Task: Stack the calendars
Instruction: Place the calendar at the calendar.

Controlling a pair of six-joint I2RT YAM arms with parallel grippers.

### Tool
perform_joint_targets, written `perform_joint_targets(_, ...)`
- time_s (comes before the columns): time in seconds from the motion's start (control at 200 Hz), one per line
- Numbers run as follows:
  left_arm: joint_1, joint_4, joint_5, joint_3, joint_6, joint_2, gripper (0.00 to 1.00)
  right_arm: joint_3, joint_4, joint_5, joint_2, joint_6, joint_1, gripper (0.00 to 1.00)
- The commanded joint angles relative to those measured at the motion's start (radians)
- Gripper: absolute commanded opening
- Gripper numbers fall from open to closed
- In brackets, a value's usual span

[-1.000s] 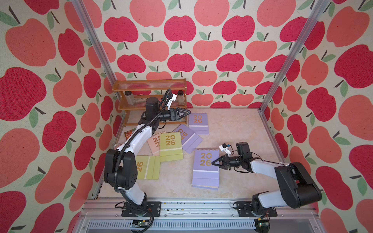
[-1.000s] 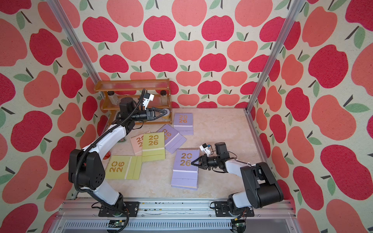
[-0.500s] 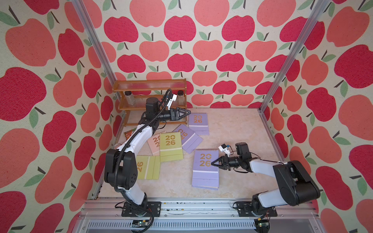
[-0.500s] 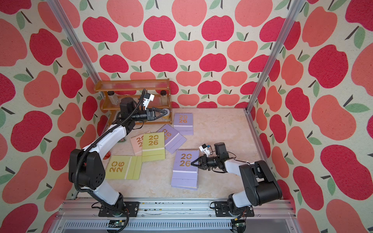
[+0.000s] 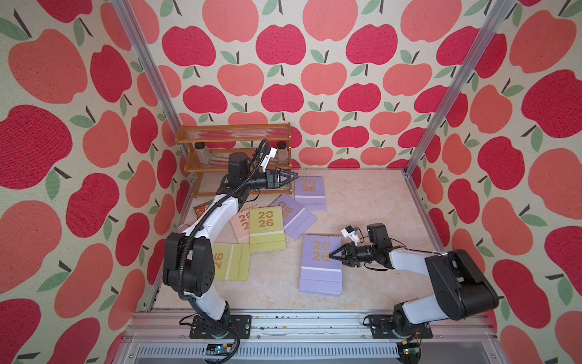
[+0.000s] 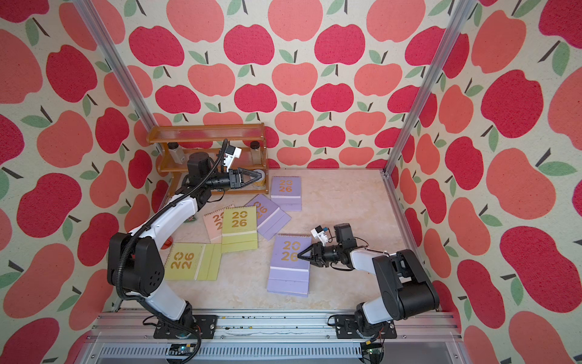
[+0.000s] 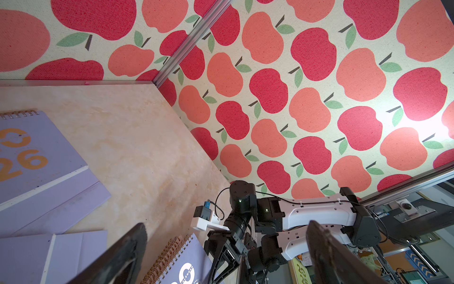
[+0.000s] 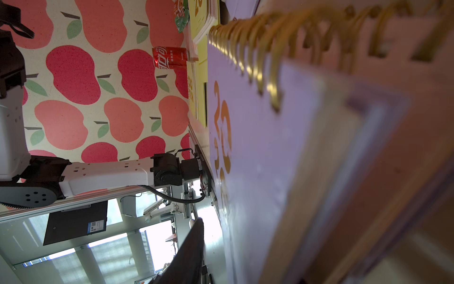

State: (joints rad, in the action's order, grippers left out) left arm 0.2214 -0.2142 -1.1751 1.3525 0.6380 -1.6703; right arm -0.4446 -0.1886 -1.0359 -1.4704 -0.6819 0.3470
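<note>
Little has moved in the last second; both arms sit where they were. My right fingers (image 5: 335, 254) stay at the right edge of the lilac stack (image 5: 320, 274), with the tips over its cover by the gold 26. In the right wrist view one finger (image 8: 191, 246) stands slightly off the cover and the other is hidden. I can't tell if I'm still pinching the top calendar or letting go. My guess is that this calendar is placed and release is the step in hand. The stack looks a few deep, with its edges a bit stepped.

My left fingers (image 5: 288, 176) are spread wide and empty. They hover by the shelf (image 5: 233, 138), just beside the far lilac calendar (image 5: 310, 193), which is probably the next pick.

Several calendars are still loose:
- a tilted lilac calendar (image 5: 296, 219);
- a yellow-green calendar (image 5: 267, 230) lying over a pink calendar (image 5: 240, 222);
- another yellow-green one (image 5: 231, 263) at front left, partly under my left arm.

Most of the stacking is still to do.

The surface (image 5: 365, 205) is beige and marbled. A snack packet (image 5: 201, 211) lies by the left wall, with a red can (image 8: 169, 57) near it. The shelf holds two jars (image 5: 201, 153). The walls are apple print, with metal posts in the corners and a rail along the front.
</note>
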Motion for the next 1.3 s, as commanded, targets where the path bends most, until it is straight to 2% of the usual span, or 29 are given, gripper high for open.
perform_joint_targets(0.0, 0.004, -0.031, 0.000, 0.007, 0.008, -0.021, 0.99, -0.006, 0.028, 0.011, -0.003, 0.028, 0.007, 0.46)
perform_joint_targets(0.29, 0.006, -0.030, -0.001, 0.008, 0.007, -0.023, 0.99, -0.040, 0.145, 0.054, 0.035, 0.056, 0.007, 0.54)
perform_joint_targets(0.525, 0.010, -0.033, 0.000, 0.007, 0.009, -0.025, 0.99, -0.089, 0.308, 0.147, 0.089, 0.101, 0.006, 0.62)
perform_joint_targets(0.94, 0.011, -0.031, 0.000, 0.008, 0.005, -0.025, 0.99, -0.095, 0.353, 0.199, 0.102, 0.064, 0.009, 0.64)
perform_joint_targets(1.291, 0.013, -0.026, 0.002, 0.011, 0.003, -0.029, 0.99, -0.146, 0.531, 0.300, 0.134, 0.106, 0.012, 0.67)
